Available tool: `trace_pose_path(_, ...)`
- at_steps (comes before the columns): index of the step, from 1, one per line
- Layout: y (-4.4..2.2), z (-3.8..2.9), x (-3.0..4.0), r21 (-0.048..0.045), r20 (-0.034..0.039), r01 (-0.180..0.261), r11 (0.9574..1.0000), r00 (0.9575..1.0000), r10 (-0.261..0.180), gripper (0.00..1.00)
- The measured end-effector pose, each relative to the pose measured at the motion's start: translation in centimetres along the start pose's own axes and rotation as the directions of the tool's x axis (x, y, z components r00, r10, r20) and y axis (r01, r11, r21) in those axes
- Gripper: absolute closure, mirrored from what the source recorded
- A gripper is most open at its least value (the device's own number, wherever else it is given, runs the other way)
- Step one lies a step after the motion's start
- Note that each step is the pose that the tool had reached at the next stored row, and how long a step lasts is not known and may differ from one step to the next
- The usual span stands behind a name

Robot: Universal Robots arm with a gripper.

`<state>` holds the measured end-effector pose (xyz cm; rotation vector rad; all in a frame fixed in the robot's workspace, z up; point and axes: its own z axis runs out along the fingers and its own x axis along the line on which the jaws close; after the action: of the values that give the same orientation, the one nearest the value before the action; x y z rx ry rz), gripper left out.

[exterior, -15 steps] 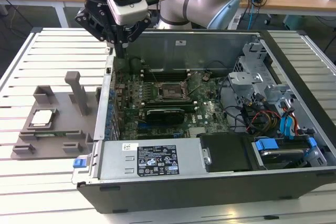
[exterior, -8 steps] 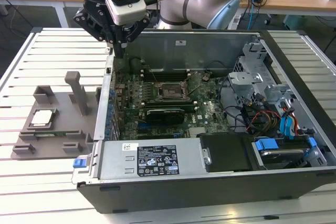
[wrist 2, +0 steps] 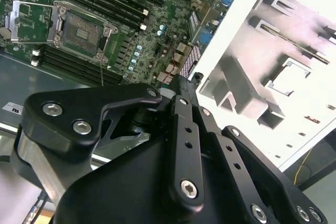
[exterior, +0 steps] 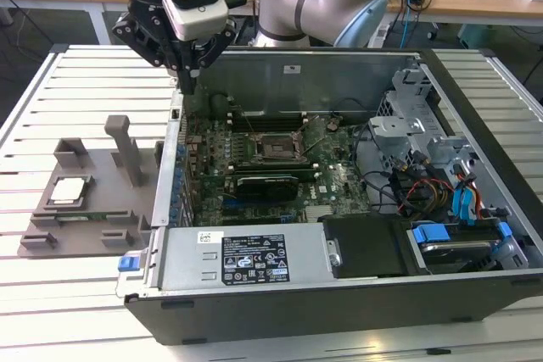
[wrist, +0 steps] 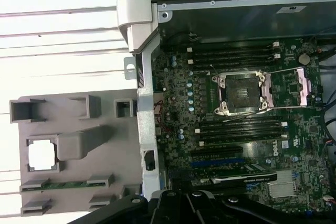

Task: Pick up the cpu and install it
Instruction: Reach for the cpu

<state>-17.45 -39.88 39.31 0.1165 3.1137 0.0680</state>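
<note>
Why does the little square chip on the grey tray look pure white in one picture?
In the first wrist view, glare washes the cpu out to white; in the exterior view the same cpu reads silver-grey with a paler rim; in the second wrist view the tray is overexposed too.

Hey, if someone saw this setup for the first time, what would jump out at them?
The open computer case dominates mid-table, its motherboard socket standing empty. The shut claw hangs over the case's wall on the exterior view's left, while the cpu sits in the grey tray farther left.
</note>
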Motion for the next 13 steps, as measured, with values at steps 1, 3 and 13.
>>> trace_pose_path(1,-0.01,0.00,0.07,-0.0001,0.0001,0.000,1.0000,1.0000,0.000,0.89)
trace_pose_path(3,-0.01,0.00,0.14,0.0000,0.0000,0.000,1.0000,1.0000,0.000,0.89)
trace_pose_path(13,-0.06,-0.02,0.77,0.0000,0.0000,0.000,1.0000,1.0000,0.000,0.89)
